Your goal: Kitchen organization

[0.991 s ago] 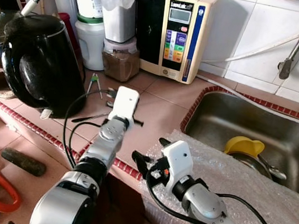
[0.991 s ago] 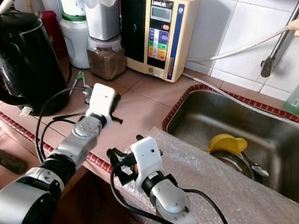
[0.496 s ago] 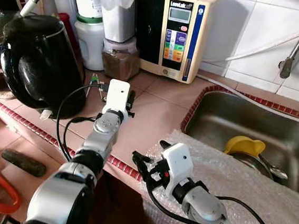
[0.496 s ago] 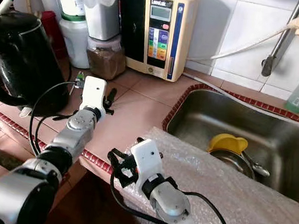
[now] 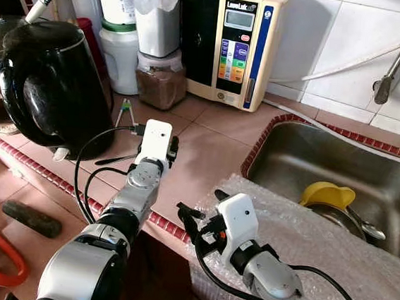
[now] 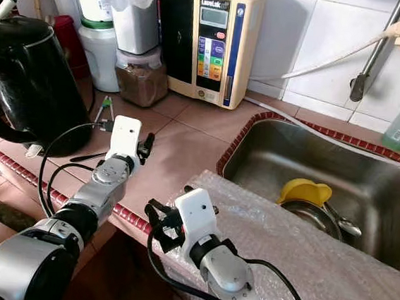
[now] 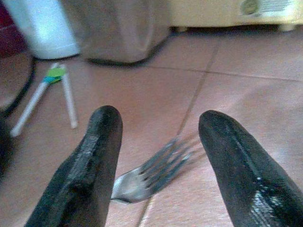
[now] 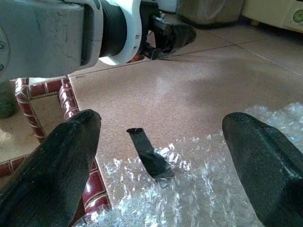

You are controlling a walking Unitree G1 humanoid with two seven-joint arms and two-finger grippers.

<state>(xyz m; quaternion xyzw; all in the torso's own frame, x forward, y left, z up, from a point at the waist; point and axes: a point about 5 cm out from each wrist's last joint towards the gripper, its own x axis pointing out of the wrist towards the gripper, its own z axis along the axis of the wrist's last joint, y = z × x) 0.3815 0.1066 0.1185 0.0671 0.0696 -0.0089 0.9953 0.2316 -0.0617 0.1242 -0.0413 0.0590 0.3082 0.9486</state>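
A fork [image 7: 154, 171] lies on the terracotta-tiled counter [image 5: 207, 147], just right of the black electric kettle [image 5: 50, 82] and near a small green-tipped tool, possibly tweezers [image 7: 49, 97]. The left gripper [image 7: 158, 156] hangs low over the fork with its two fingers spread apart, the tines showing in the gap between them. The right gripper [image 8: 158, 156] hovers with fingers wide apart at the near left edge of the bubble wrap [image 5: 333, 241], which drapes the counter beside the steel sink [image 5: 305, 157].
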